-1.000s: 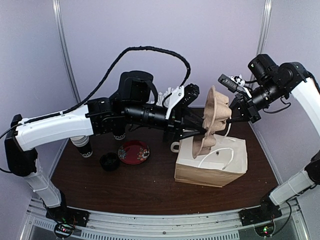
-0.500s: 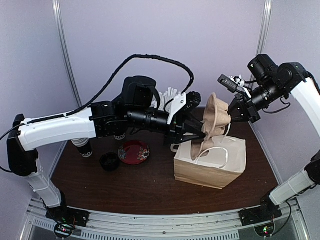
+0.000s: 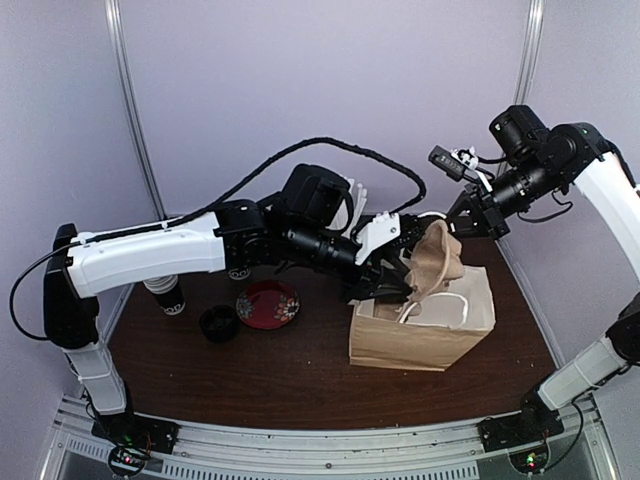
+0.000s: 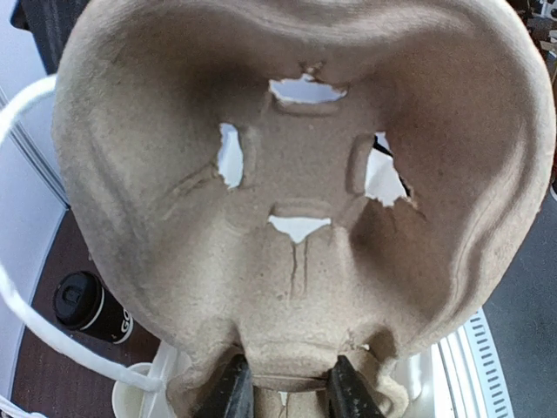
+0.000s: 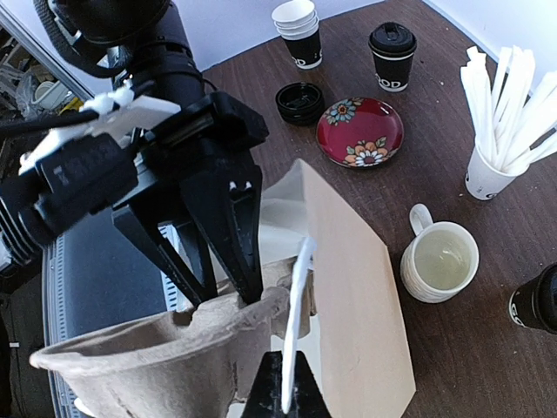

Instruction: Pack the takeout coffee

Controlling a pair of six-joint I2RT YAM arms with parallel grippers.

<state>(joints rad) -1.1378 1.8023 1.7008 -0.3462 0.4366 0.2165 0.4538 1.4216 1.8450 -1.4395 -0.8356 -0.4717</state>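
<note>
My left gripper (image 3: 400, 285) is shut on the lower rim of a tan pulp cup carrier (image 3: 437, 262), which stands on edge with its lower end in the mouth of a brown paper bag (image 3: 420, 340). The carrier (image 4: 296, 174) fills the left wrist view, with the jaws pinching its edge (image 4: 283, 383). My right gripper (image 3: 462, 222) is shut on the bag's white handle (image 5: 296, 313), holding it up. One lidded takeout coffee (image 5: 391, 54) stands beyond the plate. Another takeout coffee (image 4: 91, 306) stands by the mug.
A red flowered plate (image 3: 268, 304) and a loose black lid (image 3: 218, 322) lie left of the bag. A stack of open paper cups (image 3: 170, 295) stands at the far left. A cream mug (image 5: 439, 261) and a cup of white straws (image 5: 500, 131) stand behind the bag.
The left arm has lowered the carrier further into the bag's mouth. The right gripper still holds the handle, shifted slightly up and back.
</note>
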